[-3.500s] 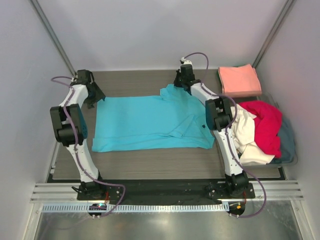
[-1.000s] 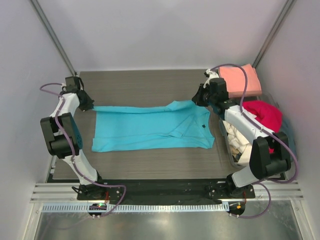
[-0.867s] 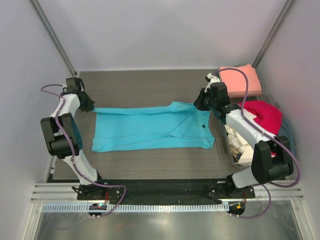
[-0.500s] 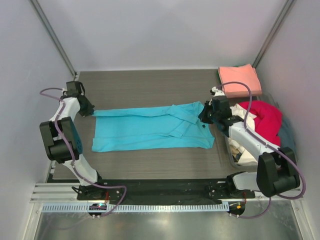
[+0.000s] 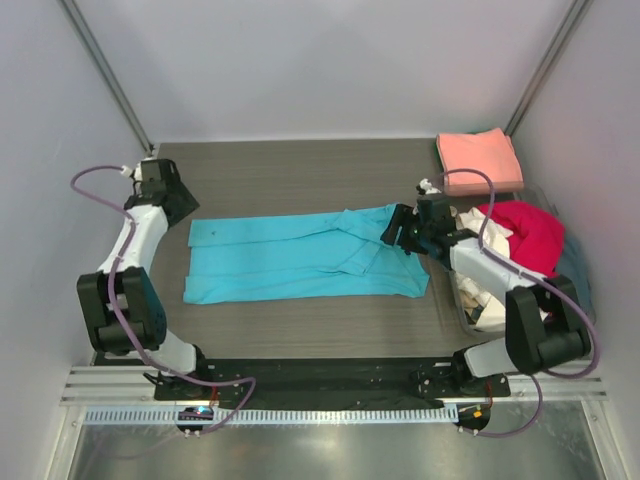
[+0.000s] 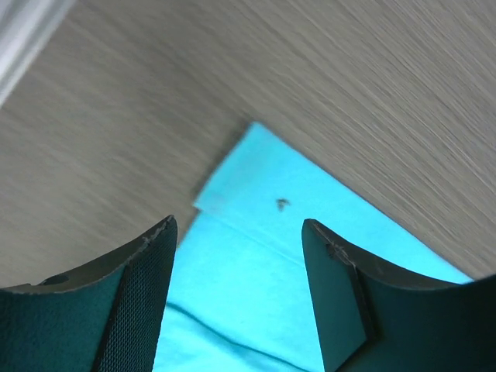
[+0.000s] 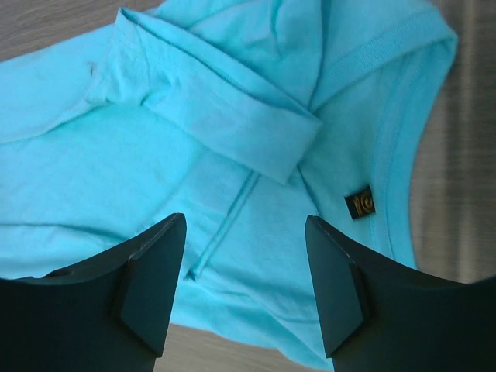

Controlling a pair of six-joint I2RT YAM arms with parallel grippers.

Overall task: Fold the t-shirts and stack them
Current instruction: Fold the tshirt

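I see the left jaws spread by a far corner of the turquoise t-shirt [image 5: 300, 258], the right jaws (also spread) near its neck label [image 7: 359, 203].

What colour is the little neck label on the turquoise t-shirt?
Dark, near black, with yellowish marks; the neck label shows best in the right wrist view.

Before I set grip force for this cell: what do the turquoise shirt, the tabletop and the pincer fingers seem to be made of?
Turquoise shirt: soft matte knit, probably cotton; it creases limply and has a ribbed neckband.
Tabletop: grey-brown wood-look board, likely laminate; fine straight grain lines, little shine.
Pincer fingers: dark hard plastic, seemingly; smooth moulded edges, a fine-textured inner face.
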